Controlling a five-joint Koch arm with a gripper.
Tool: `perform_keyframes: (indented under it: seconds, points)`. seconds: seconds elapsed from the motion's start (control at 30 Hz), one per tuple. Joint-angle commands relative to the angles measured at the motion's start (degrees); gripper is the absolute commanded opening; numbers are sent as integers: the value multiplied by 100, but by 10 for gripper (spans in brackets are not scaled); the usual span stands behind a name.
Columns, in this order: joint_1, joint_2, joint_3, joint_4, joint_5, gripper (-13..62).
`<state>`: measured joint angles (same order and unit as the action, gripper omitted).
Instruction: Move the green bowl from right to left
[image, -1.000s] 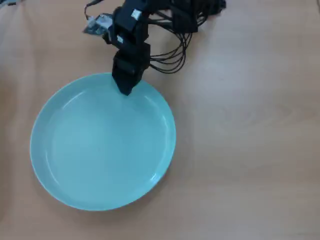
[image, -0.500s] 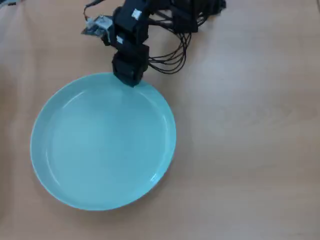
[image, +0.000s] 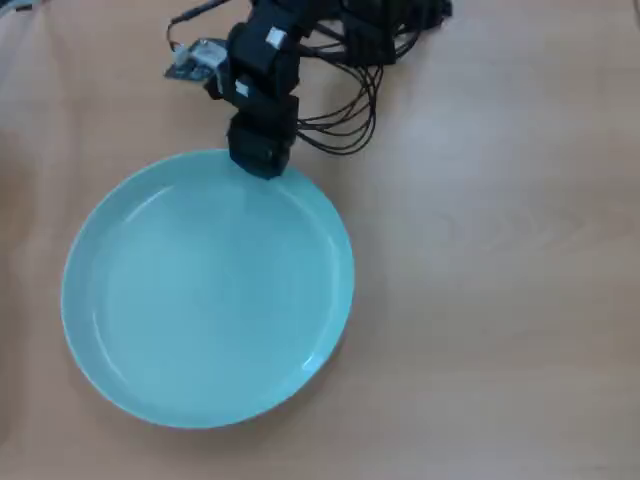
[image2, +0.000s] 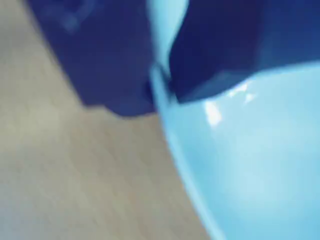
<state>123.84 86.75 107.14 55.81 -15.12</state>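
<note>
Pale wood of the table (image: 500, 250) filled the overhead view when we looked. We found the claw (image: 260, 165) at the far edge of the green bowl (image: 205, 290), and in the wrist view its two dark jaws stood one on either side of the rim (image2: 159, 92), closed on it. We saw the bowl lying flat in the left half of the overhead view, its glossy inside bare. Behind the claw, we noted the black arm (image: 265, 60), a loop of black cables (image: 345, 120), and a small circuit board (image: 195, 58) to its left.
</note>
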Motion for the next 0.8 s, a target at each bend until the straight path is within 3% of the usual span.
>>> perform_keyframes:
  seconds: [0.0,0.77]
  points:
    - [-229,18,-378,53,-281,-71]
    - [-3647,35,-352,264,686,-71]
